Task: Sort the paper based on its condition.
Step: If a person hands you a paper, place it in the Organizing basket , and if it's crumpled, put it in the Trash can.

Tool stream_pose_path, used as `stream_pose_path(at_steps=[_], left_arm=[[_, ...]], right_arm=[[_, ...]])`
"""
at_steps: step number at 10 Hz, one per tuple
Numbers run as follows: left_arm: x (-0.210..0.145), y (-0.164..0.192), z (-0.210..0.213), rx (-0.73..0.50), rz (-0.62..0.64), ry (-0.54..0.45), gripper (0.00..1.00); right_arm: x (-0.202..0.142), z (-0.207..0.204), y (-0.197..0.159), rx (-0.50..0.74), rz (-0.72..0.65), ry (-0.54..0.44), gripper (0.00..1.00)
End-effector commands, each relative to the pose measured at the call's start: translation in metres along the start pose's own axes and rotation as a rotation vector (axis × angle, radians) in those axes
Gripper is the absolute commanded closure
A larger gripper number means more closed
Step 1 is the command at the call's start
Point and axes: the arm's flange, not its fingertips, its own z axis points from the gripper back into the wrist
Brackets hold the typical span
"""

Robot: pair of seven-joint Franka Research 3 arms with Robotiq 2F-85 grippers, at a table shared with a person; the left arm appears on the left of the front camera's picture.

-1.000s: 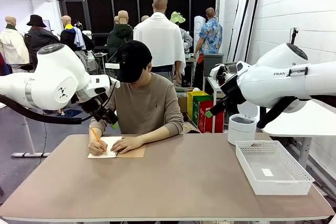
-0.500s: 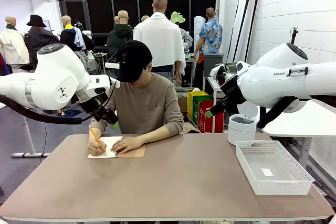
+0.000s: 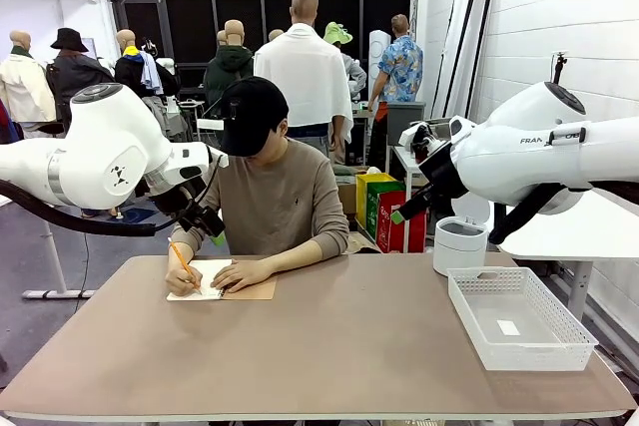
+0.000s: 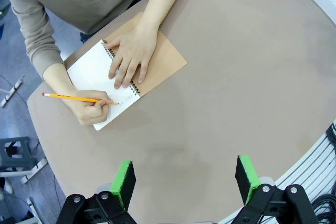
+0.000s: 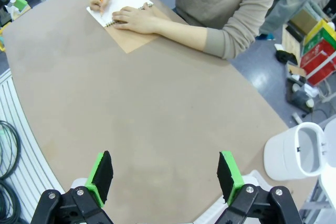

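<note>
A person at the far side writes with a yellow pencil (image 4: 73, 97) on the white page of a spiral notebook (image 4: 89, 69) with a brown cover, the other hand flat on it. The notebook (image 3: 205, 281) lies at the table's far left, and it sits at the top left of the right wrist view (image 5: 123, 1). Loose paper is out of view. My left gripper (image 4: 185, 179) hangs open high above the table, near the person's shoulder (image 3: 205, 221). My right gripper (image 5: 165, 174) is open too, held high at the right (image 3: 404, 212). Nothing is between either pair of fingers.
A white mesh tray (image 3: 469, 306) stands at the table's right with a small white slip (image 3: 508, 327) inside. Behind it is a white lidded bin (image 3: 459, 243), also seen in the right wrist view (image 5: 296, 153). The tan tabletop (image 3: 339, 346) is bare in the middle.
The person's pencil hand has shifted slightly while writing. Both arms hold still.
</note>
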Motion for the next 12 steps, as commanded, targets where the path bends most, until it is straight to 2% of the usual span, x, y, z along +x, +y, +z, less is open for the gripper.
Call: stream_pose_path(at_steps=[1,12], left_arm=[[-0.0002,0.0013,0.0010,0.009,-0.007,0.000,0.00],[-0.0002,0.0013,0.0010,0.009,-0.007,0.000,0.00]], right_arm=[[-0.0001,0.0000,-0.0004,0.003,-0.002,0.001,0.00],[-0.0001,0.0000,-0.0004,0.003,-0.002,0.001,0.00]])
